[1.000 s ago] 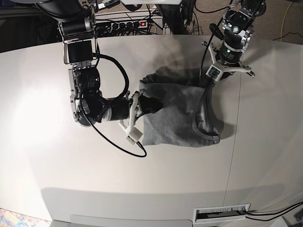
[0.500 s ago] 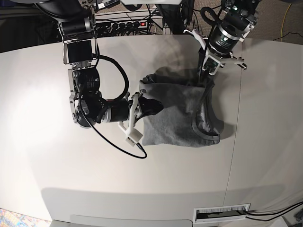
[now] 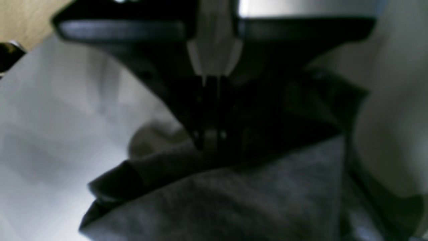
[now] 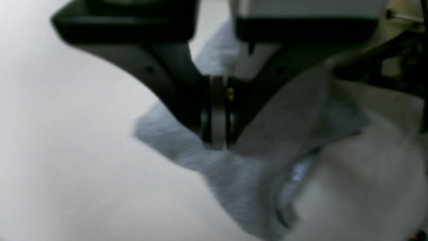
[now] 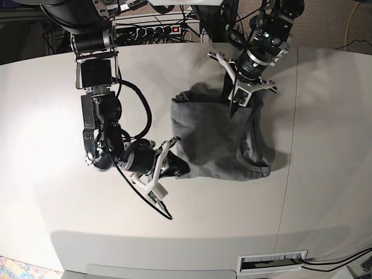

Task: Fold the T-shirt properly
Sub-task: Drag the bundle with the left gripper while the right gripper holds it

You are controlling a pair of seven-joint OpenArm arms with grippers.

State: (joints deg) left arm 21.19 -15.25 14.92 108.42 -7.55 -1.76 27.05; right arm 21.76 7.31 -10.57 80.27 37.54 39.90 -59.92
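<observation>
The white bench (image 5: 52, 104) fills most of my base view. On it I see the T-shirt (image 5: 218, 139), heather grey, bunched into a rough square between my two hands, with the ribbed neck opening (image 5: 251, 152) curving down the side nearer the left hand.

The right hand (image 5: 179, 169) lies low over the bench at the shirt's near corner. In its wrist view the fingers (image 4: 187, 97) are pressed together with no cloth in between them, so I read it as shut and empty.

The left hand (image 5: 233, 108) points down onto the far edge of the shirt. Its wrist view is dark and blurred, but the fingers (image 3: 187, 110) stand together and folded cloth lies beyond their tips: shut and empty too.
</observation>
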